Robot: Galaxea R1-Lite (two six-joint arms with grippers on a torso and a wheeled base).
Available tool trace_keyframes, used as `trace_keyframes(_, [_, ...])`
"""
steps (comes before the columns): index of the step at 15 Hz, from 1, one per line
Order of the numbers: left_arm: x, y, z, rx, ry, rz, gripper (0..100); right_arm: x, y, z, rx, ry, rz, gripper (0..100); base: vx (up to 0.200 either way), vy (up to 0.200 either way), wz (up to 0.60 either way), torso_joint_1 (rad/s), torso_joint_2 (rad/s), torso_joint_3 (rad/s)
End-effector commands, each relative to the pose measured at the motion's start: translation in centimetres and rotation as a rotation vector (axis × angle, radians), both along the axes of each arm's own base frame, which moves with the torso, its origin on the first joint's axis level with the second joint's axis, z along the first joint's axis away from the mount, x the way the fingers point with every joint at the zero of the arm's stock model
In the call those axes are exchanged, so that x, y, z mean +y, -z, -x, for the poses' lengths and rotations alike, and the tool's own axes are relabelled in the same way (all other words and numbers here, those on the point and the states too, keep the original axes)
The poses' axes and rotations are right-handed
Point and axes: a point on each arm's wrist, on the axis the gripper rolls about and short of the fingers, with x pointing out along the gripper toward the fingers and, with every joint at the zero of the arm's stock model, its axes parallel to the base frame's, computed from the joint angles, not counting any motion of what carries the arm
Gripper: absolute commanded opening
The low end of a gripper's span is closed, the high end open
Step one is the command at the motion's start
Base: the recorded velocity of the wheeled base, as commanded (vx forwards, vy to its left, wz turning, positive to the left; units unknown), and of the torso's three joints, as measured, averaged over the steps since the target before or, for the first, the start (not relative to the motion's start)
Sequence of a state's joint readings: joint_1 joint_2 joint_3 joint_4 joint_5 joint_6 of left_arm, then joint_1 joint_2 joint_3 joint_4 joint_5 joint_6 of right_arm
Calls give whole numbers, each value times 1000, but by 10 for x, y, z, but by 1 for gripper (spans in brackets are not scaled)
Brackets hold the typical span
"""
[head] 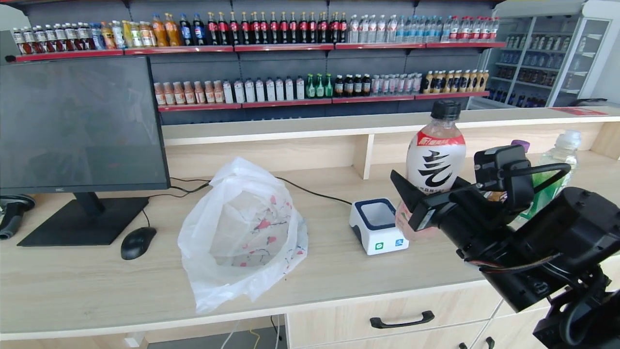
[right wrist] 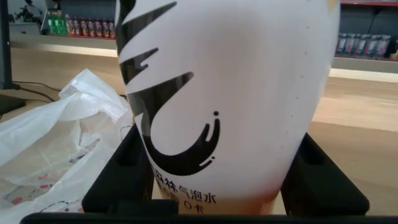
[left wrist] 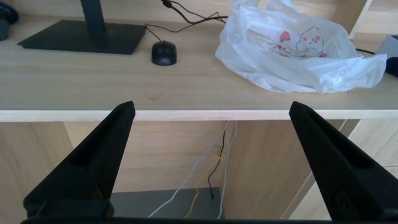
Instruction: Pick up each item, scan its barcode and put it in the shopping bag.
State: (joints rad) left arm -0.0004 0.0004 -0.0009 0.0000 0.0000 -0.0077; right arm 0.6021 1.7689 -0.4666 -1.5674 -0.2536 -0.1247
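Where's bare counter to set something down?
Free: the counter front strip before the monitor base and mouse; the gap between mouse and shopping bag; the patch between shopping bag and scanner. Crowded: the right end, where the right gripper holds the bottle just beside the scanner, with a green bottle behind.

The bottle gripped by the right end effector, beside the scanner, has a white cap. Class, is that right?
No. The bottle in the right end effector, beside the scanner, has a black cap, as the head view shows.
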Motion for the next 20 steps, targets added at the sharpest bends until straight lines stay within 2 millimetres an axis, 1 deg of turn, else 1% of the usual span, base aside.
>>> trace_keyframes(1, [0,0,0,0,0,0,100,2,4,-2,11,0,7,0,200,0,0,2,-2,-2])
trace_keyframes(9, [0,0,0,0,1,0,100,8,8,-10,13,-1,17,0,0,0,0,0,0,0])
trace_keyframes(13, [0,0,0,0,1,0,100,15,12,-17,5,0,54,0,0,0,0,0,0,0])
trace_keyframes(14, [0,0,0,0,0,0,100,16,12,-18,-8,10,82,0,0,0,0,0,0,0])
trace_keyframes(17, [0,0,0,0,1,0,100,13,11,-21,-79,66,271,0,0,0,0,0,0,0])
trace_keyframes(20, [0,0,0,0,0,3,100,12,20,-19,-96,63,408,0,0,0,0,0,0,0])
